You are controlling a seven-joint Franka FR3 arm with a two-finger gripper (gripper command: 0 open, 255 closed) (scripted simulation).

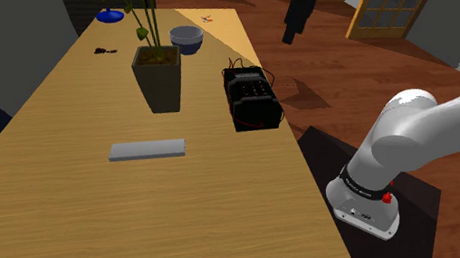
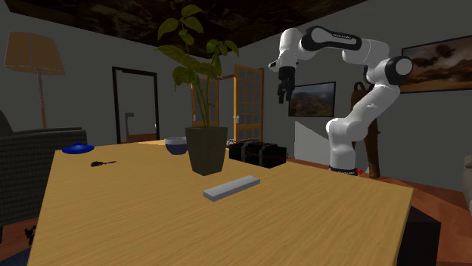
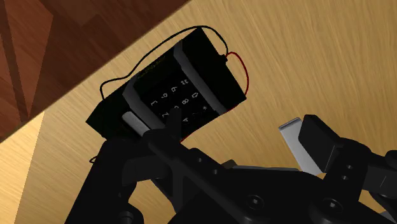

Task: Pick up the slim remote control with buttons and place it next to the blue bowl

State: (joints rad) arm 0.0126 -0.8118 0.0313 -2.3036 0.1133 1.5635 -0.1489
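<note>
A long wooden bench [image 1: 70, 245] carries everything; the white arm [image 1: 420, 130] stands high off its edge, so I'd judge the approach not yet begun. A potted plant [image 1: 158, 78] stands mid-bench, a wired black keypad box [image 1: 251, 98] near it. The tool [image 1: 290, 33] hangs aloft, fingers wide, gripping nothing. The slim grey remote [image 1: 147, 150] lies flat near the plant, untouched; next the tool must swing over and descend squarely. The bluish bowl [image 1: 187, 38] sits just beside the plant

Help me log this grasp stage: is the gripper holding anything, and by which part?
Nothing is held. The gripper hangs open in the air; the remote lies flat on the table.
</note>
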